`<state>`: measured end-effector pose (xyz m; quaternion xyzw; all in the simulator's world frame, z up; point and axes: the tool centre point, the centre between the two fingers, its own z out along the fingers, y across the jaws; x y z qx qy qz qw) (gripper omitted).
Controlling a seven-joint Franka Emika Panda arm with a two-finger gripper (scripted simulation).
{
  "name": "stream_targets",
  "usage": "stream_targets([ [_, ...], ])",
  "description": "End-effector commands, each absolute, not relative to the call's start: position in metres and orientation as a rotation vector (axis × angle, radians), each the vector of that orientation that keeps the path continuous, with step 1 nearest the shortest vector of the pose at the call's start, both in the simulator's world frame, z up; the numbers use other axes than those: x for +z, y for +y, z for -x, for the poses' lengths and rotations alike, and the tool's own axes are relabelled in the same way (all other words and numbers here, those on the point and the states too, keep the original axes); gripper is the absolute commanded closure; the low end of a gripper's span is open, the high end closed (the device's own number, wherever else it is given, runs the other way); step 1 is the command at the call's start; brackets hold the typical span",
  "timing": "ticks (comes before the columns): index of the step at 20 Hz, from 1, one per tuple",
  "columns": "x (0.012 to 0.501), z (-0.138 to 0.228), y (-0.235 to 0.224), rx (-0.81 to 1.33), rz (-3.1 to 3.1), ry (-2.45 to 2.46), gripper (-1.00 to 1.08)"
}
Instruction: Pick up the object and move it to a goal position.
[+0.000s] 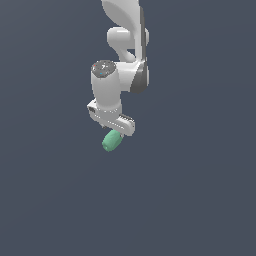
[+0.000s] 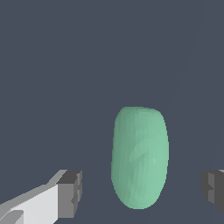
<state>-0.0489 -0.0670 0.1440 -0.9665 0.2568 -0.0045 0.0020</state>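
The object (image 1: 112,141) is a small mint-green stubby cylinder with rounded ends. In the exterior view it sits just under the white hand of my gripper (image 1: 117,131), which points down over it. In the wrist view the object (image 2: 140,157) lies between the two fingers of my gripper (image 2: 142,192), about midway. The dark finger pads (image 2: 72,192) stand apart from it, with a gap on each side. The gripper is open and touches nothing. The fingertips do not show in the exterior view.
Only a plain dark grey-blue background surrounds the arm (image 1: 125,45) in both views. No other objects, edges or goal marker show.
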Motion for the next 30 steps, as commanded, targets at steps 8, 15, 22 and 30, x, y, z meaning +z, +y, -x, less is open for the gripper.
stream_targets([
  [8,0.136,0.059,-0.075,-0.001,3.008,0.907,-0.92],
  [15,0.12,0.06,-0.075,0.0,3.007,0.91,-0.92],
  [22,0.09,0.061,-0.075,0.0,3.006,0.915,-0.92],
  [30,0.086,0.06,-0.075,0.0,3.006,0.915,1.08],
])
